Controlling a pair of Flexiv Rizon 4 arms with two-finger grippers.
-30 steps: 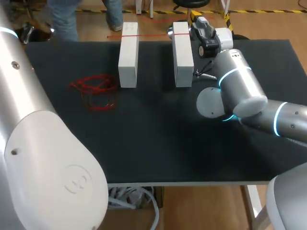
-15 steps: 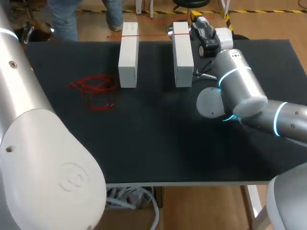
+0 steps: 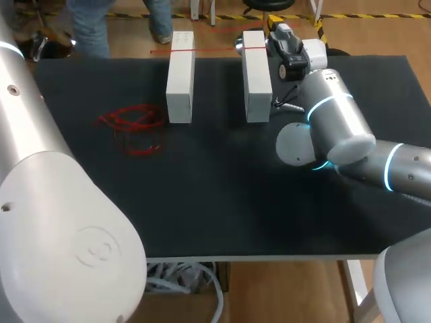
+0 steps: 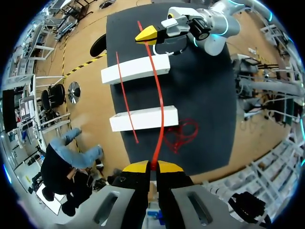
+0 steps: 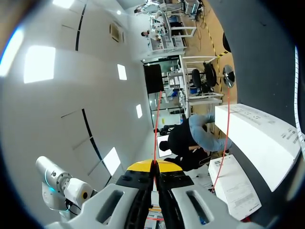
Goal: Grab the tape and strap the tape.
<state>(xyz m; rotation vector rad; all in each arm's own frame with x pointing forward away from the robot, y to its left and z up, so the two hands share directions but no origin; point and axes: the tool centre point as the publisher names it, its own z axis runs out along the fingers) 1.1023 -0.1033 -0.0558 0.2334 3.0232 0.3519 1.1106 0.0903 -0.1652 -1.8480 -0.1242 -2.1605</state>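
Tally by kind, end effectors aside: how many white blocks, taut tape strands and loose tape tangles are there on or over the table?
White blocks: 2
Taut red tape strands across both blocks: 2
Loose red tape tangle on the mat: 1
Total: 5

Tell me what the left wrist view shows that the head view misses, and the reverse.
Only the left wrist view: the left gripper, shut on the red tape. Only the head view: the left arm, with its big white links. Both: the right gripper, the two white blocks, the tape crossing them and the loose red heap on the mat.
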